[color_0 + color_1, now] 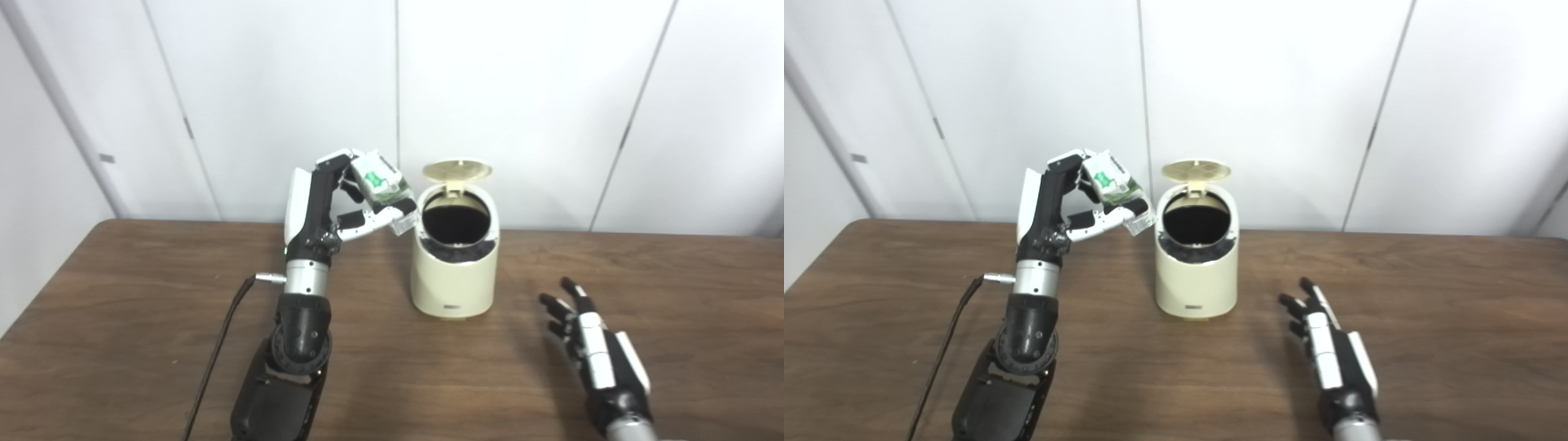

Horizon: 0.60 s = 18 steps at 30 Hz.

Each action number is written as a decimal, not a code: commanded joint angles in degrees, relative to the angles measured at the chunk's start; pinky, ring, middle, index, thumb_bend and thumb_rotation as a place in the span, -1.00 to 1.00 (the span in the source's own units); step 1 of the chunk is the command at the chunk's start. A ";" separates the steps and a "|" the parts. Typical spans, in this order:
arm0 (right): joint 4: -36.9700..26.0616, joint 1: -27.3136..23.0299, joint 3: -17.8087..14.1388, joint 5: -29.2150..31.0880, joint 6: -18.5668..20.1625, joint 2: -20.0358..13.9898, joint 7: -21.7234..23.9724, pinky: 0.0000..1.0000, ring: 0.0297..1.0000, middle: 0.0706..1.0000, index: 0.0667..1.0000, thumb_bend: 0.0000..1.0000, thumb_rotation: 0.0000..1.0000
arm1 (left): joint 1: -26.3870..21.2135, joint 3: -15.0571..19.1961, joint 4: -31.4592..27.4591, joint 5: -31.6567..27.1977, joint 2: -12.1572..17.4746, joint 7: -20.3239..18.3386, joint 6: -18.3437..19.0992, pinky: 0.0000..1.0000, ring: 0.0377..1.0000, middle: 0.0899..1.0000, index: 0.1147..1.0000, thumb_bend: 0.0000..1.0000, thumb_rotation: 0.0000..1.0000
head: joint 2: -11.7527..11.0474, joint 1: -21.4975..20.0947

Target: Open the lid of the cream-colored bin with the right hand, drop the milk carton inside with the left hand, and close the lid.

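The cream-colored bin (453, 275) stands upright in the middle of the table, its round lid (457, 169) tipped up and back, so the dark opening (456, 223) shows. My left hand (343, 202) is raised just left of the bin's rim and is shut on a white and green milk carton (384, 184), which is tilted with its lower corner close to the opening's left edge. My right hand (591, 343) hovers low over the table, front right of the bin, open with fingers spread and holding nothing.
A brown wooden table (122, 318) carries the bin. A black cable (217, 349) runs along the left arm down to the front edge. White wall panels (551, 92) stand close behind the table's far edge.
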 commanded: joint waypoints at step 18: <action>-3.20 -2.72 0.69 -2.26 -2.86 2.98 -2.50 0.75 0.87 0.81 0.90 0.01 1.00 | -5.37 -1.19 5.56 3.73 -1.92 6.09 -10.26 -0.25 -0.18 -0.10 -0.16 -0.04 -1.00 | -0.58 -3.95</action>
